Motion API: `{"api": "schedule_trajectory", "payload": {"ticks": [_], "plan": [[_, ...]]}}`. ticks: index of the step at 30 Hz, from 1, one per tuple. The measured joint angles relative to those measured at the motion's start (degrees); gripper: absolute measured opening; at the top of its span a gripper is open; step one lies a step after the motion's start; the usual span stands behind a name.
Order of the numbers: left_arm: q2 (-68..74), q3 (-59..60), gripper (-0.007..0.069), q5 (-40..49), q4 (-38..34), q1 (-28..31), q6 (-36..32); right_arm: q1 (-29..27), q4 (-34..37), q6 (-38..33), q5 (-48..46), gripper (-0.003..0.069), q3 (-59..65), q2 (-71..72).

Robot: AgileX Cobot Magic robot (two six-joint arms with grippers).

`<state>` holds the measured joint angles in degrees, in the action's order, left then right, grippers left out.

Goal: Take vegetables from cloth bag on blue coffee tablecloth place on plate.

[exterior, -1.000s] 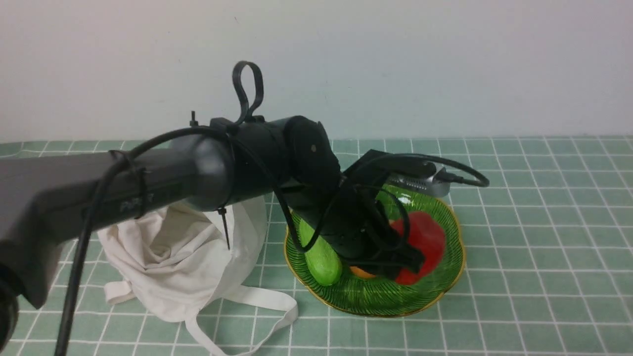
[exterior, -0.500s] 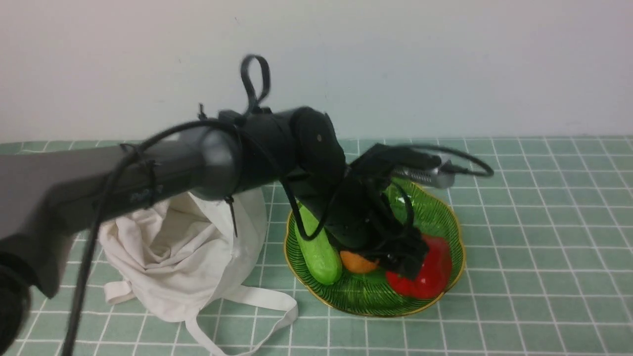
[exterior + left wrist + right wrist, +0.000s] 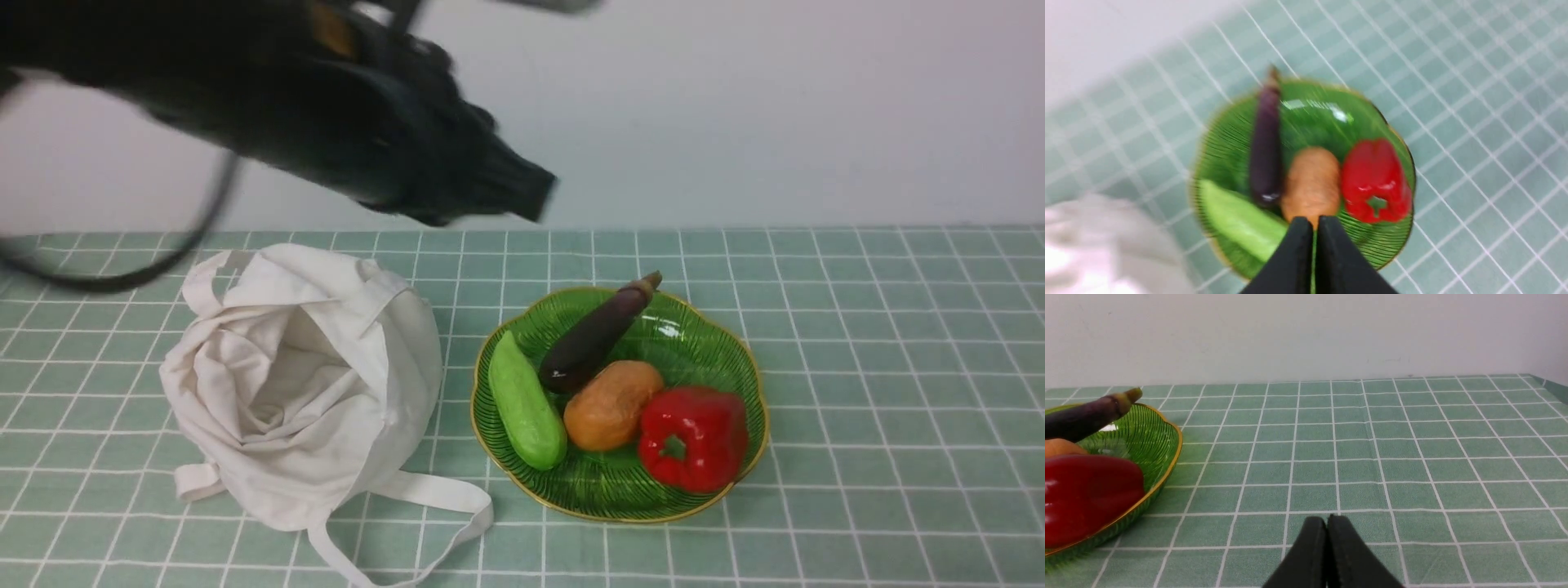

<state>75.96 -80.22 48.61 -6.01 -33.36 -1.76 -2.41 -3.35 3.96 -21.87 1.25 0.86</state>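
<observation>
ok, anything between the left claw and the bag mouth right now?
Nothing visible. The left claw hangs shut in the air, and the mouth of the cloth bag gapes upward, uncovered. The cucumber, eggplant, potato and pepper lie on the plate beside it, off that path.

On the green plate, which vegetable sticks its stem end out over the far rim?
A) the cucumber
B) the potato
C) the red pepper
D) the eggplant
D: the eggplant lies slanted, with its stem tip over the far rim of the plate, while the cucumber, potato and red pepper lie wholly inside it.
</observation>
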Motion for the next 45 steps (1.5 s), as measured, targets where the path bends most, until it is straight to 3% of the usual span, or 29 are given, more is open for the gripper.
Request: {"api": "schedule_trajectory", "payload": {"ticks": [7,16,26,36,39,42,45], "plan": [[-21.8,19.9,-0.0008,-10.3,8.3,0.0,10.1,0.0,0.0,0.0,0.0,-0.0010,0.0,0.0],[-45.6,44.7,-0.0008,-26.6,10.5,0.0,15.6,0.0,0.0,0.0,0.0,-0.0010,0.0,0.0],[-58.1,54.0,-0.0008,-26.6,10.7,0.0,14.7,0.0,0.0,0.0,0.0,-0.0010,0.0,0.0],[-59.9,54.9,-0.0008,-24.0,17.6,0.4,14.6,0.0,0.0,0.0,0.0,-0.0010,0.0,0.0],[-62.7,58.0,-0.0008,-24.0,17.6,4.3,14.6,0.0,0.0,0.0,0.0,-0.0010,0.0,0.0],[-67.1,63.7,-0.0008,-24.0,13.0,11.3,13.2,0.0,0.0,0.0,0.0,-0.0010,0.0,0.0],[-73.2,71.6,-0.0008,-24.0,8.7,20.8,7.2,0.0,0.0,0.0,0.0,-0.0010,0.0,0.0]]}}
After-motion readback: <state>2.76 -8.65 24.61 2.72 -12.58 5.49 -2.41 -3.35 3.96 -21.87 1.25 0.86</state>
